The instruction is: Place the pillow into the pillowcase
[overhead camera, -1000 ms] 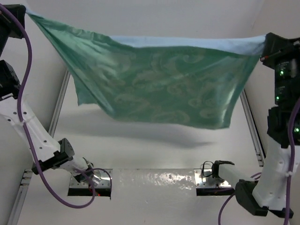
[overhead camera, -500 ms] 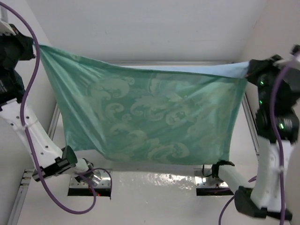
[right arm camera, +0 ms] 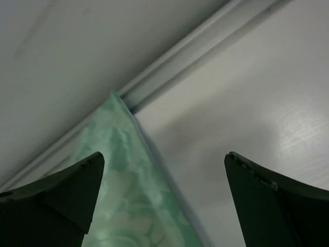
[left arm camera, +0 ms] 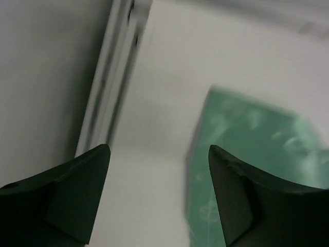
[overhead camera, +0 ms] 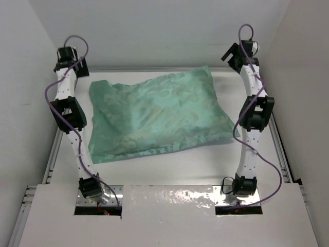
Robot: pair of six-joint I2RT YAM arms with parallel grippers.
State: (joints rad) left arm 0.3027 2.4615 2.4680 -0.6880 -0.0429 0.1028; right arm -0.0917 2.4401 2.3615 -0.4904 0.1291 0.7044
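Shiny mint-green patterned fabric pillowcase (overhead camera: 157, 116) sits empty on the white counter (overhead camera: 169, 172), toward the far edge. Left tool (left arm camera: 158, 149) and right tool (right arm camera: 164, 154) both gape wide and empty over the far corners. Plain white walls (overhead camera: 154, 31) all around.

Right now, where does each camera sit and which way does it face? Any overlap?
Top external: above and behind the bases, looking down over the table at the mint-green pillowcase; left arm and right arm show whole.
Left wrist: on the left arm, looking down at a side rail and a pillowcase corner; left gripper open at bottom.
Right wrist: on the right arm, facing a pillowcase corner by an edge rail; right gripper open at bottom.
Shared: all three see the pillowcase; the wrist views see different corners.
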